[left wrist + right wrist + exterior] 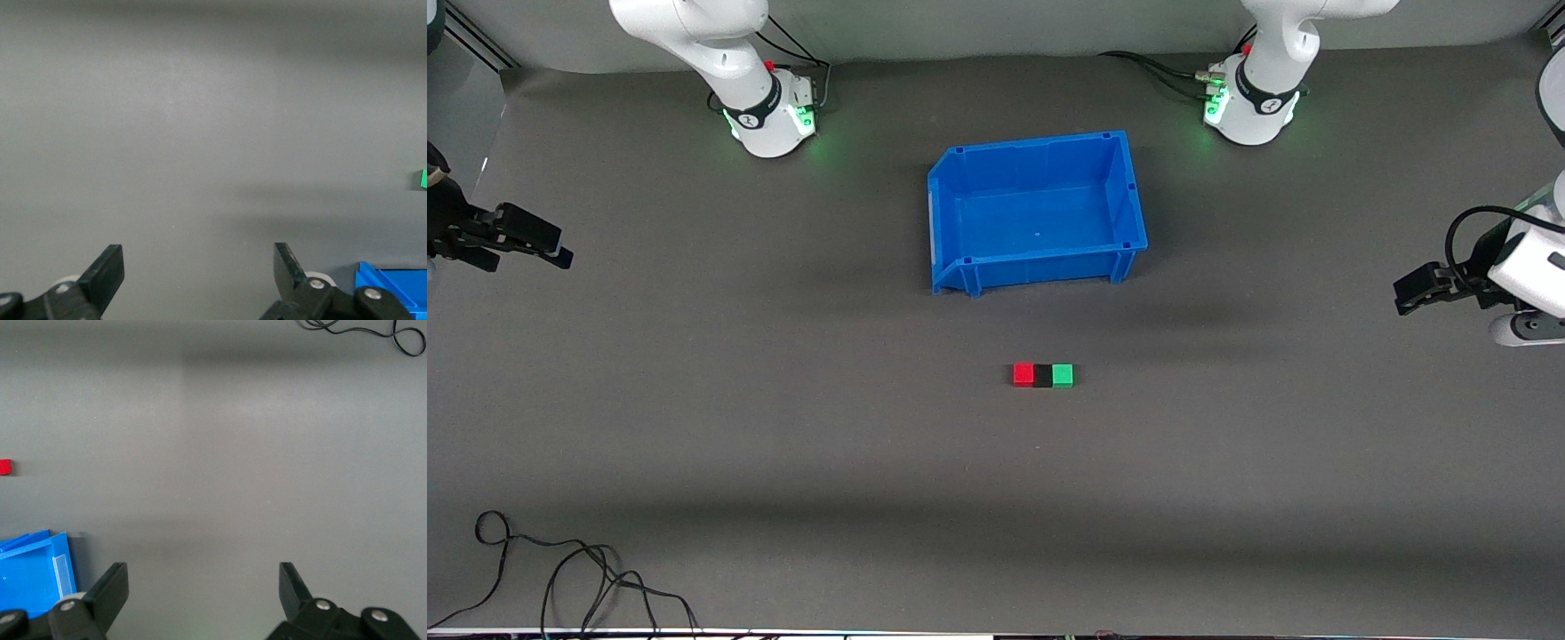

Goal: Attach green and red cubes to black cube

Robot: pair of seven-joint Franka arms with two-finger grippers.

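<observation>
A: How are the two claws found?

B: The left claw (1405,298) is seen at the 3 o'clock edge of the front view, up in the air over bare table (694,427) at the left arm's end. Its fingers (107,270) are spread fully and nothing is held. The right claw (560,253) is at 9 o'clock, over the right arm's end, equally wide apart and empty. Both arms are judged to be waiting.

A: And outward from them?

B: At the centre, a row of three cubes is laid on the table: the red cube (1024,374) toward the right arm's end, the black cube (1042,376) in the middle, the green cube (1063,375) toward the left arm's end. They appear to be touching, face to face. An empty blue bin (960,222) is set at 12 o'clock from the row, farther from the front camera. A loose black cable (560,569) is coiled at 7 o'clock.

A: What is called for now?

B: The joining appears already done, so little is left. If a check is wanted, the row should be approached from both ends at once, with equal, gentle pressure along its line, so that the black cube is not twisted out. The claws are best kept clear otherwise, since a sideways brush could part the cubes.
</observation>
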